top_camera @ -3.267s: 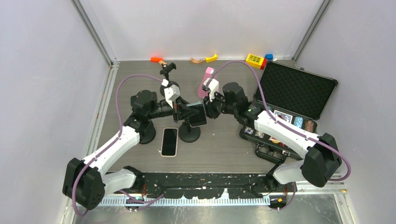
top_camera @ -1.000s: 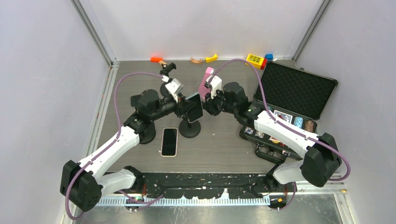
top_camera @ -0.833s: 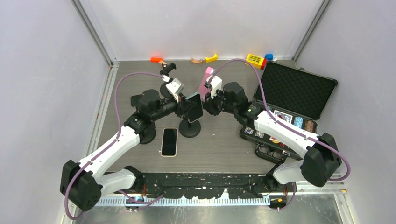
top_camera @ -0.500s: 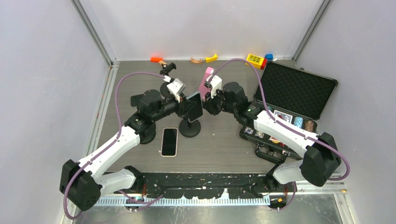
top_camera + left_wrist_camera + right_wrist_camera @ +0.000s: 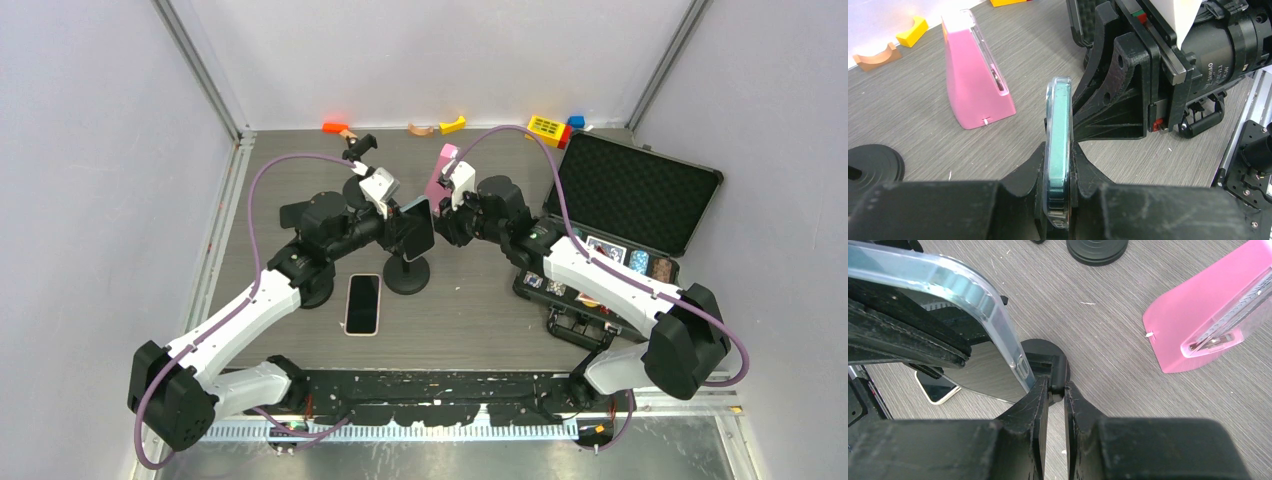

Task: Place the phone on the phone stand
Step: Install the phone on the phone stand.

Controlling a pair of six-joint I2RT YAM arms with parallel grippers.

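Note:
A phone [image 5: 417, 226] in a clear case with a teal edge [image 5: 1058, 135] is held nearly upright just above the black phone stand [image 5: 406, 279], and my left gripper [image 5: 1058, 157] is shut on its left side. From the right, my right gripper [image 5: 1056, 386] is shut on a black part of the stand's head [image 5: 1058, 365], right beside the phone's corner [image 5: 998, 325]. In the top view the left gripper [image 5: 396, 231] and right gripper [image 5: 440, 236] face each other over the stand.
A second phone [image 5: 362, 303] lies flat on the table left of the stand's base. A pink stand [image 5: 440, 177] holding a device is behind the right gripper. Another black stand [image 5: 358, 152] is at the back. An open black case [image 5: 630, 195] sits at the right, with small blocks [image 5: 548, 129] along the back wall.
Since three seconds ago the left gripper has moved the phone and tipped it more upright over the stand. In the last second it shifted only slightly. The right arm has stayed put.

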